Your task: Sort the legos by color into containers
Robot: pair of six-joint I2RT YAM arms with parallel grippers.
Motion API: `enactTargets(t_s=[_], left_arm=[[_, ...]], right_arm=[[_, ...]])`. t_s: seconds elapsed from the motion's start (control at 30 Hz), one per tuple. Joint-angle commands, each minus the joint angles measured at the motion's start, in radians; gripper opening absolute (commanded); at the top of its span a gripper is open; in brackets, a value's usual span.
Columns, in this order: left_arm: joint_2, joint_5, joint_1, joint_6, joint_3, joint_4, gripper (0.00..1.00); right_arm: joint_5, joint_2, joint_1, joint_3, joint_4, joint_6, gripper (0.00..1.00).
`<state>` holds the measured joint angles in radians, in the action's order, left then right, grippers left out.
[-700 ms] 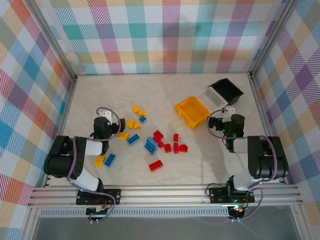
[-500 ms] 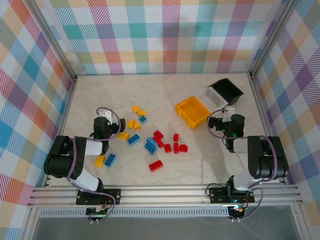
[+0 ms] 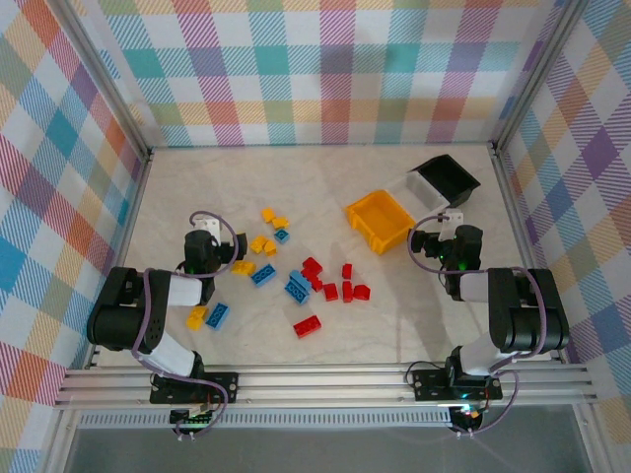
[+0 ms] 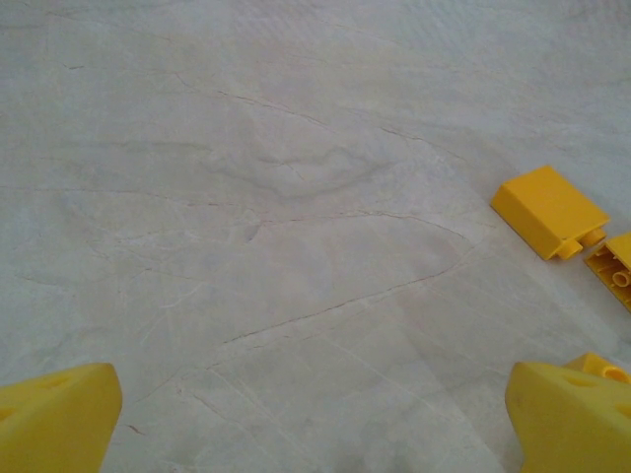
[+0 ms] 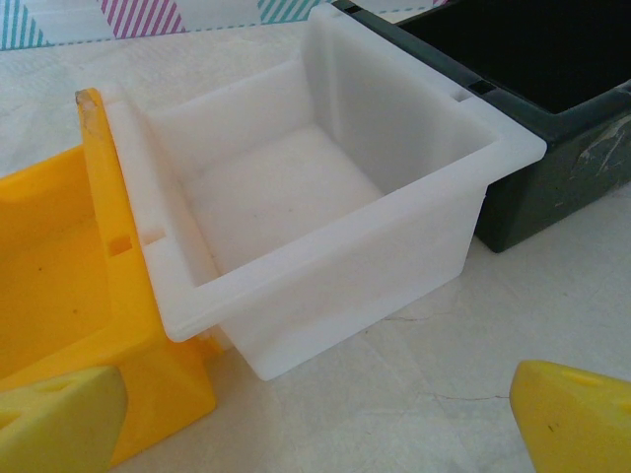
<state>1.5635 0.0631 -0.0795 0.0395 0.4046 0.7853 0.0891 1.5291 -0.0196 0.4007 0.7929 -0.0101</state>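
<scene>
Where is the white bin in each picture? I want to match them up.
Top external: white bin at upper right, between yellow bin and black bin.
Right wrist: white bin in the middle, seen from above its open top.
Left wrist: table with yellow legos at the right edge.
Shared landmark: the yellow bin, beside it on its left.

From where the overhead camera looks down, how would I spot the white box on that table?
Go to the far right corner of the table, where three open bins stand in a diagonal row. The white bin is the middle one, between the yellow bin and the black bin. Only it is pale and translucent.
</scene>
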Motion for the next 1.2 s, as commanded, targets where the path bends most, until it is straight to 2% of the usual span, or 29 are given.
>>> enactTargets(t_s=[0.0, 0.17, 0.27, 0.3, 0.37, 0.4, 0.5, 0.63, 0.7, 0.73, 0.83, 0.97, 1.07, 1.17], left_arm=[[0.002, -0.010, 0.012, 0.002, 0.022, 0.009, 1.00], [0.001, -0.011, 0.015, 0.003, 0.022, 0.010, 1.00], [-0.011, 0.024, 0.011, -0.009, 0.030, -0.014, 1.00], [-0.028, 0.047, 0.012, -0.019, 0.046, -0.056, 1.00], [-0.072, 0.121, 0.012, -0.054, 0.134, -0.254, 1.00], [-0.087, 0.138, 0.012, -0.059, 0.164, -0.317, 1.00], [-0.164, 0.131, 0.012, -0.091, 0.218, -0.444, 1.00], [-0.236, 0.155, 0.013, -0.261, 0.377, -0.802, 1.00], [-0.225, 0.099, 0.012, -0.310, 0.467, -0.958, 1.00], [-0.216, 0.058, 0.009, -0.338, 0.500, -1.016, 1.00], [-0.185, -0.063, -0.003, -0.429, 0.576, -1.169, 1.00], [-0.171, -0.134, -0.094, -0.437, 0.618, -1.255, 1.00], [-0.193, -0.126, -0.172, -0.420, 0.619, -1.303, 1.00], [-0.230, -0.132, -0.208, -0.416, 0.598, -1.330, 1.00]], right_arm=[[-0.003, 0.003, 0.005, 0.018, 0.021, -0.003, 1.00], [-0.003, 0.003, 0.006, 0.018, 0.019, -0.002, 1.00], [-0.099, -0.039, 0.009, 0.047, -0.060, -0.038, 1.00], [-0.124, -0.064, 0.009, 0.082, -0.136, -0.047, 1.00], [-0.148, -0.115, 0.009, 0.187, -0.393, -0.069, 1.00], [-0.146, -0.132, 0.009, 0.223, -0.459, -0.086, 1.00], [-0.138, -0.183, 0.003, 0.334, -0.675, -0.276, 1.00], [-0.037, -0.133, 0.003, 0.614, -1.130, -0.434, 1.00], [0.096, -0.094, 0.010, 0.707, -1.252, -0.434, 1.00], [0.123, -0.087, 0.028, 0.734, -1.300, -0.434, 1.00], [0.102, -0.080, 0.119, 0.798, -1.489, -0.443, 1.00], [0.029, -0.084, 0.263, 0.795, -1.659, -0.515, 1.00], [-0.021, -0.080, 0.277, 0.765, -1.736, -0.683, 1.00], [-0.095, -0.052, 0.265, 0.797, -1.763, -0.782, 1.00]])
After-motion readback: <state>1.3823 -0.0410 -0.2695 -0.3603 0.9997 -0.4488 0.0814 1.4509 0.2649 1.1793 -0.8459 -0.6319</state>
